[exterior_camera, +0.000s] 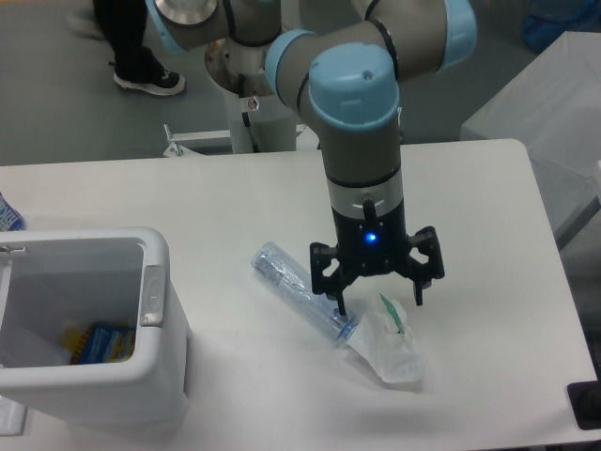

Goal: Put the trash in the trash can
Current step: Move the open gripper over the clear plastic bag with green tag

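A long crushed clear plastic bottle (pixel 299 288) with a bluish label lies slanted on the white table (pixel 235 197). A smaller crumpled whitish-clear wrapper (pixel 390 346) with a green bit lies just right of the bottle's lower end. My gripper (pixel 379 303) is open and points down at a tilt, its fingers spread over the bottle's lower end and the wrapper's top, holding nothing. The white boxy trash can (pixel 89 324) with a grey latch strip stands at the front left, open at the top.
A blue and yellow item (pixel 101 342) lies inside the trash can. A person's legs and shoes (pixel 141 66) show on the floor behind the table. A dark object (pixel 587 406) sits at the table's front right corner.
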`<control>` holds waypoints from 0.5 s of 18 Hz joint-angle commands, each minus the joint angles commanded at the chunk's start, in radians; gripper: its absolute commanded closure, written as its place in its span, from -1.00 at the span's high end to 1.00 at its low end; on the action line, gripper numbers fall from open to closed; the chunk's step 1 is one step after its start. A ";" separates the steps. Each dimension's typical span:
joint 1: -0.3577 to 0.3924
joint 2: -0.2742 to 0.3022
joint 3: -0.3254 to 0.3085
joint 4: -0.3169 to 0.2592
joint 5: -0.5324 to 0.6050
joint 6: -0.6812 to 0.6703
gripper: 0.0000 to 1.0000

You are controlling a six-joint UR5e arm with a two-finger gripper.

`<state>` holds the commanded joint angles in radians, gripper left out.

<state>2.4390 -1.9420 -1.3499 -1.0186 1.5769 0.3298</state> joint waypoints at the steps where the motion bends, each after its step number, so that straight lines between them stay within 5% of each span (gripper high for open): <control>1: 0.011 -0.002 0.000 -0.002 -0.002 -0.006 1.00; 9: 0.130 -0.005 -0.075 -0.009 0.000 -0.023 1.00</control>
<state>2.5693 -1.9466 -1.4250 -1.0278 1.5769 0.3069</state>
